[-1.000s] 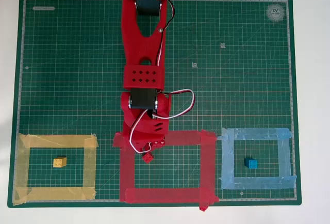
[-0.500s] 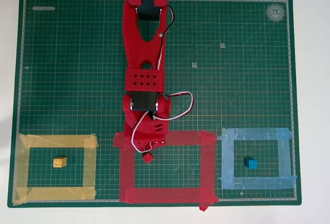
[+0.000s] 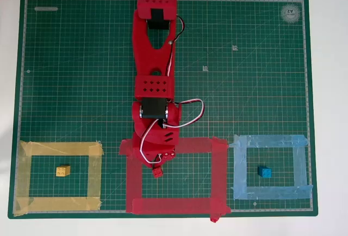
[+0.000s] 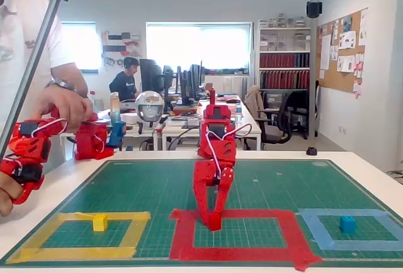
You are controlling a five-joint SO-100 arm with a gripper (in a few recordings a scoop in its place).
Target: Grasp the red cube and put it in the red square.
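bright windows (image 4: 198, 46) | office desks (image 4: 182, 122) | bookshelf (image 4: 283, 59) | corkboard (image 4: 345, 50)

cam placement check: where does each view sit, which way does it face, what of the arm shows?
Overhead view: above the green mat, looking straight down; the arm comes in from the top edge, gripper at the red cube, just inside the red square.
Fixed view: low at the mat's front edge, facing the arm head-on, office behind; gripper down.
Shared: arm, mat, red square.

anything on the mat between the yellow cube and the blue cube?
Yes: between the yellow cube and blue cube sit the red square's tape and the gripper with the red cube, overhead view.
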